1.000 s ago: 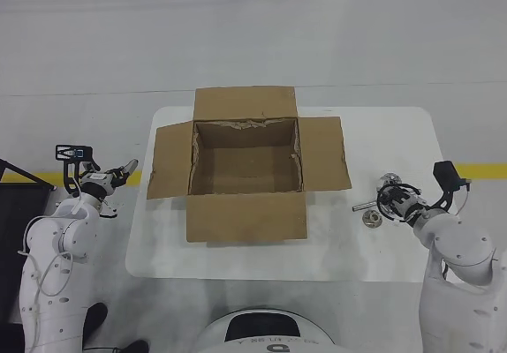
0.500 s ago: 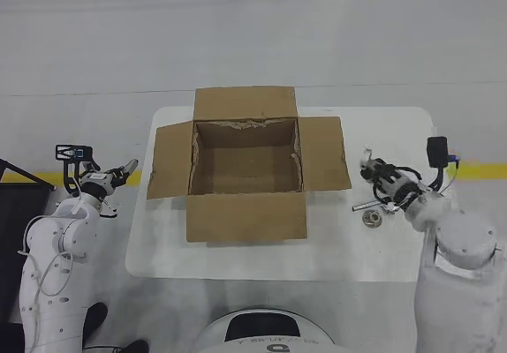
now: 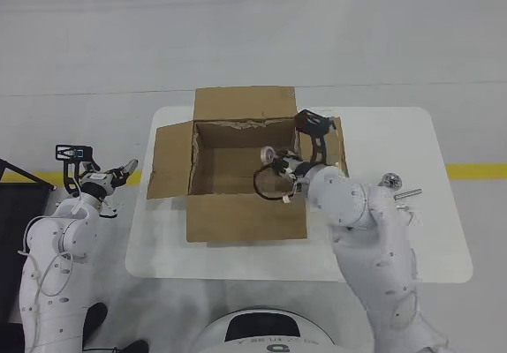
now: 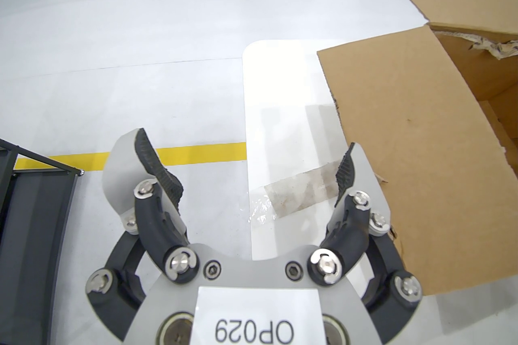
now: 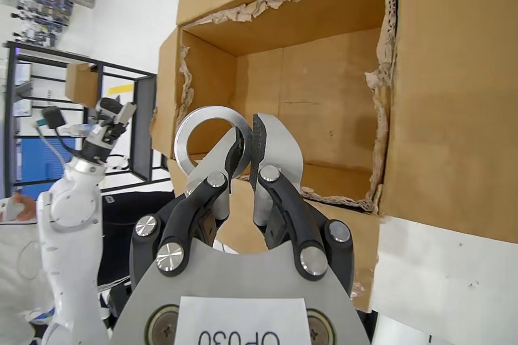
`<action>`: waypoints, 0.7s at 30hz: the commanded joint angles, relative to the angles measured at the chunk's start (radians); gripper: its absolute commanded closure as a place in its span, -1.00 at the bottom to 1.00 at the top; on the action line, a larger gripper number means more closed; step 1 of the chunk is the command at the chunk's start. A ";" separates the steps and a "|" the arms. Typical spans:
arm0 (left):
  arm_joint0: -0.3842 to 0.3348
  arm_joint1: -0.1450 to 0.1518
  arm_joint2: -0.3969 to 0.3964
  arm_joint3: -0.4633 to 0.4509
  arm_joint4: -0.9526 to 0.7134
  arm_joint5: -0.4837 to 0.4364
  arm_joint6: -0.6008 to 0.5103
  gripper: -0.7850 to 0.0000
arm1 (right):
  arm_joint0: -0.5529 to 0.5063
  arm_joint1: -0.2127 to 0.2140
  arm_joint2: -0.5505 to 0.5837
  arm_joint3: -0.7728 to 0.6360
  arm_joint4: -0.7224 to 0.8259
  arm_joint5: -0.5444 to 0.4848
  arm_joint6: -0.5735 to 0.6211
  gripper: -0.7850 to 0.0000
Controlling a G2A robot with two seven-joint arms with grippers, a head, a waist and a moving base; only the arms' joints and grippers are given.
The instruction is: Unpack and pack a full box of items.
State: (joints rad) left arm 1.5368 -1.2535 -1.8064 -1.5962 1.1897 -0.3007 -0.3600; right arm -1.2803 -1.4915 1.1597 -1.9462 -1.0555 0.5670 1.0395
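Cardboard box (image 3: 246, 216) open in the middle of the white table (image 3: 386, 256), all four flaps folded out, torn paper ragged along the inner rim. Right gripper (image 5: 247, 136) up over the right half of the opening, pads clenched on the rim of a flat metal ring (image 5: 183, 150). Ring in the air above the brown box floor, touching only the pads.

Left gripper (image 4: 247, 156) out beside the table's left edge, near the box's left flap, fingers spread wide and released. Strip of tape (image 4: 299, 187) stuck across the table edge just beyond it, yellow line (image 4: 162, 154) running along the floor underneath.

As for writing: white label (image 5: 243, 322) with dark print on the plate behind the right gripper's fingers, and a matching one on the left wrist plate, both upside down as pictured.

On the table right of the box, just past the right forearm: round metal piece (image 3: 393, 182) and, close beside it, the end of a long metal rod.

Big swing since a second ago. Right arm then down low at the table's right end among the small parts, half a second ago lifted and turning inward, now across the right flap and over the box with the ring. Left arm and box exactly as before.
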 commanded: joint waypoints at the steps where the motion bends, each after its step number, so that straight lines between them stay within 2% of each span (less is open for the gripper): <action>1: 0.000 0.000 0.000 0.000 0.000 0.000 0.000 -1.00 | 0.049 -0.009 -0.061 0.074 -0.042 0.053 -0.004 1.00; 6: 0.000 0.000 0.000 0.000 0.000 0.000 0.000 -1.00 | 0.160 -0.034 -0.150 0.257 -0.099 0.169 -0.067 1.00; 12: 0.000 0.000 0.000 0.000 0.000 0.000 0.000 -1.00 | 0.222 -0.068 -0.268 0.404 -0.164 0.278 -0.137 1.00; 21: 0.000 0.000 0.000 0.000 0.000 0.000 0.000 -1.00 | 0.380 -0.127 -0.328 0.696 -0.104 0.347 -0.144 1.00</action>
State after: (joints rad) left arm 1.5368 -1.2535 -1.8064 -1.5962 1.1897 -0.3007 -0.3600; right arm -0.9212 -1.6113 0.8345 -1.2966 -1.1711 0.9087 0.9025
